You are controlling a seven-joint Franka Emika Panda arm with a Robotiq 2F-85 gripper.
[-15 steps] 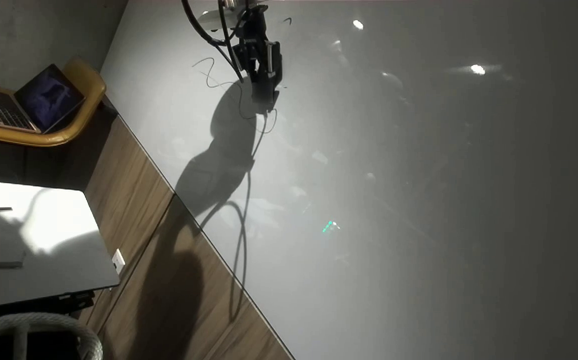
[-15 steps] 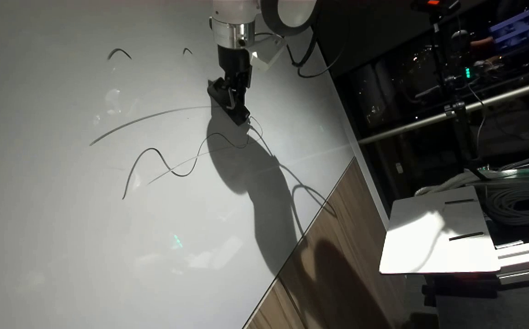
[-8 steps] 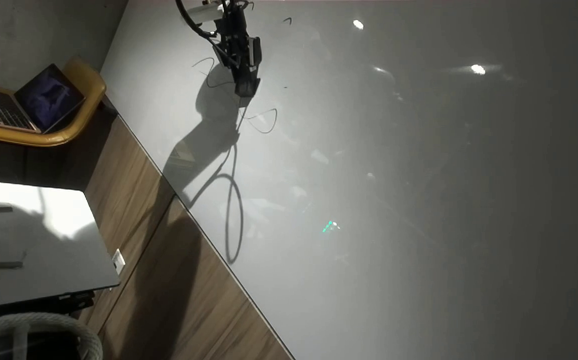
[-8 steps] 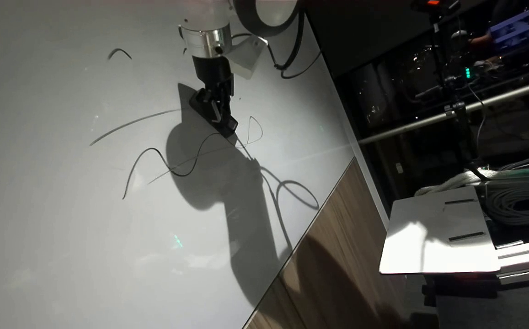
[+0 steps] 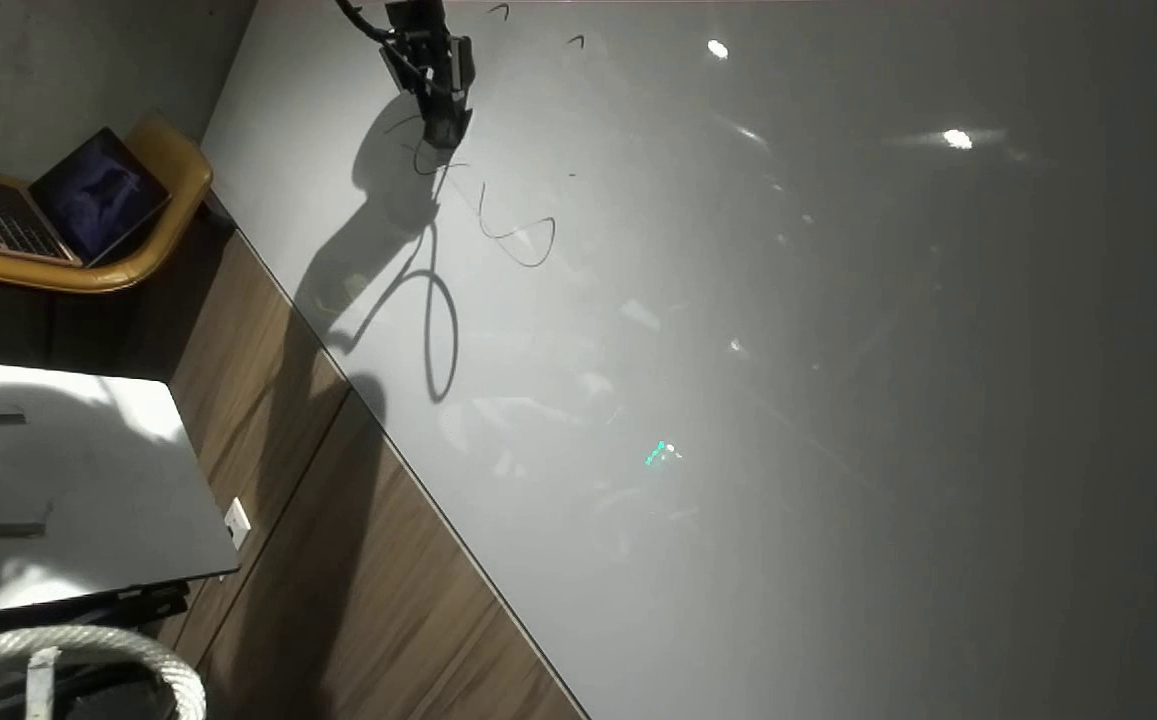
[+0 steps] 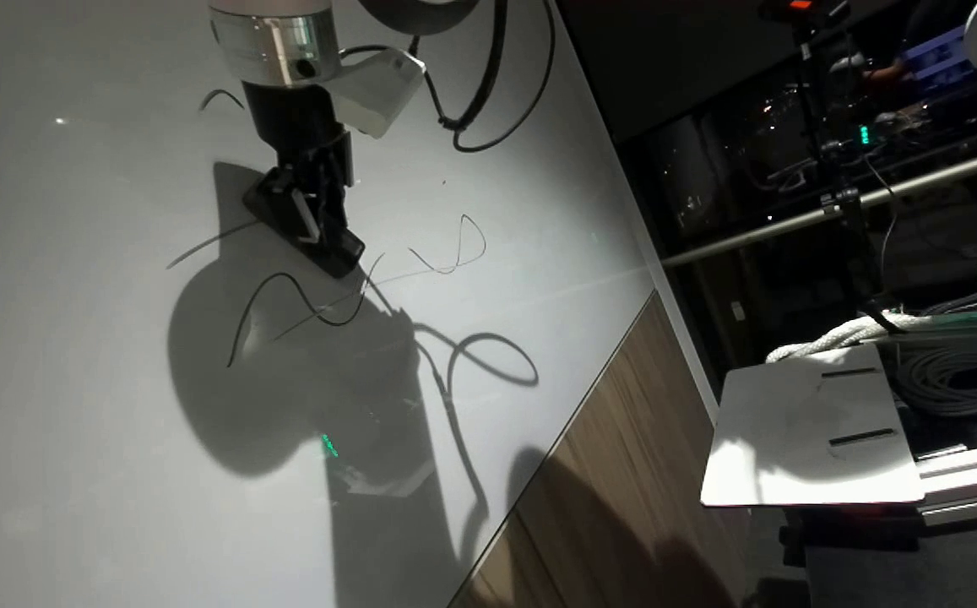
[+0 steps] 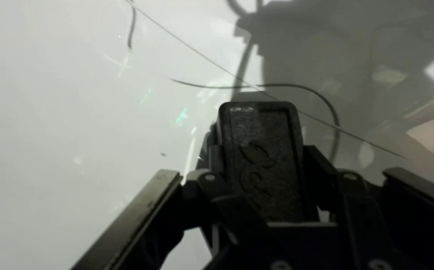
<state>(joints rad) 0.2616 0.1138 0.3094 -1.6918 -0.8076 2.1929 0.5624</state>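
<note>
I can't read the curved marks (image 7: 255, 168) on the black, round-cornered, plastic-looking block (image 7: 266, 159), squeezed between my black metal pincer's (image 7: 263, 157) jaws.

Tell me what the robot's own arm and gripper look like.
The arm is off-white where it shows, ending in a shiny silver collar with a dark round spot. A pale grey, wedge-shaped housing sits beside it, and black cables hang in loops. The gripper is black and angular, with hinged fingers, round metal pins and grey-faced side bars. I can read no lettering on them.
</note>
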